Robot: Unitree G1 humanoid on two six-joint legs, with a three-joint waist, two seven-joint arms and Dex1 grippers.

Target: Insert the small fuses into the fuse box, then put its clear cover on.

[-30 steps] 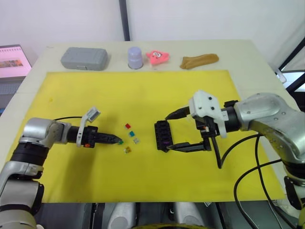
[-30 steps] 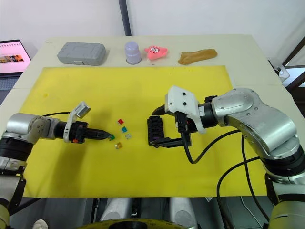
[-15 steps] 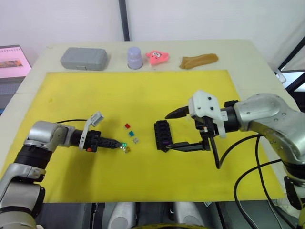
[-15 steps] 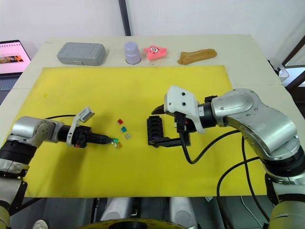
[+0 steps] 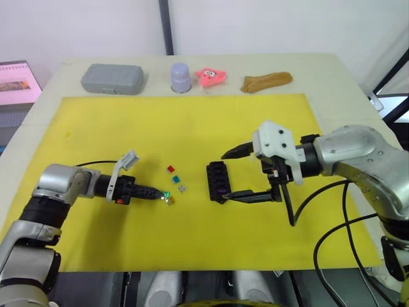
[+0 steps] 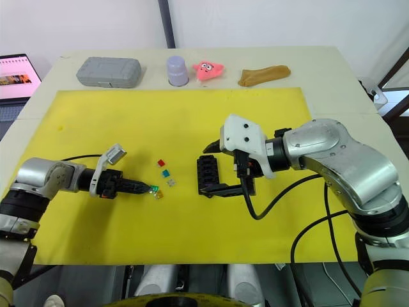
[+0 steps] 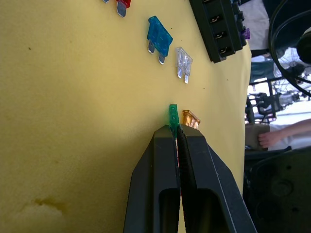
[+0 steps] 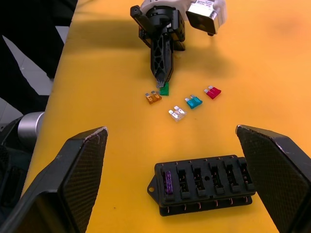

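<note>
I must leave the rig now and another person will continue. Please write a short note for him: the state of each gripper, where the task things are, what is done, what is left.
Left gripper: shut on the green fuse, at the yellow mat, beside the amber fuse.
Right gripper: open, its fingers on either side of the fuse box, not gripping it.
Loose on the mat: red fuse, teal fuse, clear fuse, amber.
Done: the purple fuse sits in an end slot.
Left: insert the green fuse and the four loose ones, then fit the clear cover, which I cannot make out.
</note>
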